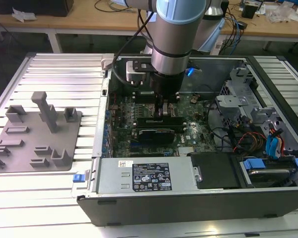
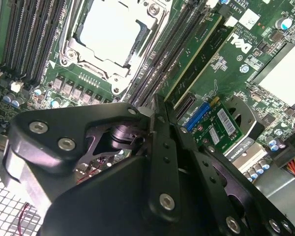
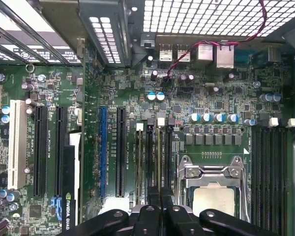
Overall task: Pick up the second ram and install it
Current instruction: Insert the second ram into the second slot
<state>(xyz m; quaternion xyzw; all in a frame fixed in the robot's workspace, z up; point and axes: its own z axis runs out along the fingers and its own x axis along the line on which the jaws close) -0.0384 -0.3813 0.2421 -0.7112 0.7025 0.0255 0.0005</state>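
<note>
Black and narrow, that is how my gripper [image 2: 155,105] reads in both wrist views. Its two fingers are drawn almost together, tips down among the long slots [image 2: 162,54] that run between the socket [image 2: 113,34] and a green ram [image 2: 196,56]. I can't make out a stick pinched between the fingers.

The ram stands on edge in its own slot, just beside the fingertips, and looks seated along its whole length. I can't tell from here whether it is the second one or the first.

My judgement is that the pick-up is done and the job has reached the seating stage. In the exterior view the arm reaches deep into the open case [image 1: 188,203], well apart from the grey holder [image 1: 32,141] on that view's left. I can't confirm that the white latches [image 3: 161,121] at the slot ends have closed, so I wouldn't call the install finished.

The case lies on its side on a ribbed metal table [image 1: 54,74], pale and glossy under the lights, with the holder flat on the same slats. Behind it stand wooden benches [image 1: 89,20] with loose cables [image 1: 233,25] — a workshop, as far as I can see.
</note>
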